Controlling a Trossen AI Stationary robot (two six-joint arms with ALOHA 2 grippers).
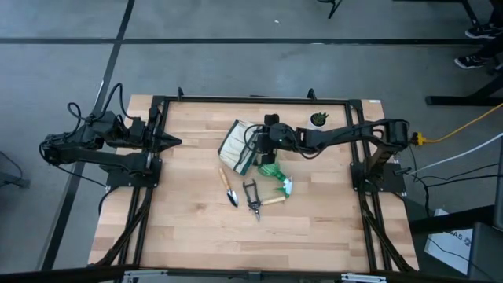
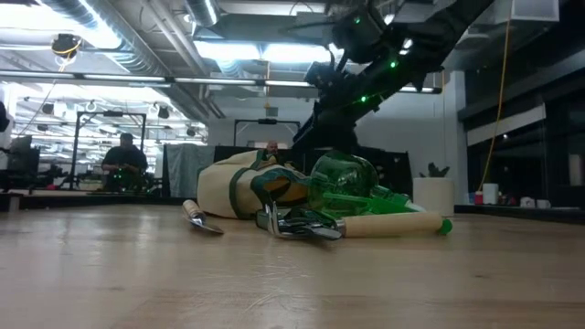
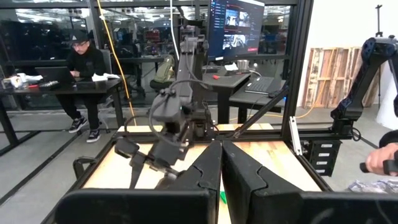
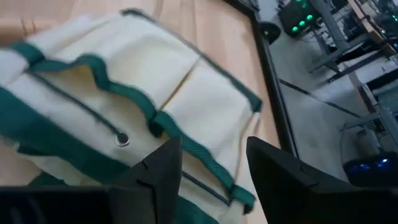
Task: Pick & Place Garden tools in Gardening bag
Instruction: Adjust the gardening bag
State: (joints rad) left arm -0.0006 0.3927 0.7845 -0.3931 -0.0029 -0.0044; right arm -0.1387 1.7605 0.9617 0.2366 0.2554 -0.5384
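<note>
1. Nothing bagged yet: wooden-handled metal trowel [image 1: 227, 186], black-handled pruning shears [image 1: 251, 196], green translucent spray bottle [image 1: 277, 174] all loose on wooden worktop [image 1: 189, 228], just beside right end effector [image 1: 266, 126].
2. Right end effector part open, empty, over cream green-trimmed fabric bag [image 4: 124, 106].
3. Left end effector [image 3: 222, 180] closed, parked well apart.
4. Potted plant [image 1: 318, 119] near, clear of the path.

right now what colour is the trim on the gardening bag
Green on cream fabric, clearest in the right wrist view: gardening bag.

Robotics lab, exposed ceiling ducts [image 2: 137, 46], monitor [image 3: 239, 28] on workbench, person [image 3: 84, 68] at desk (laptop open)
</note>
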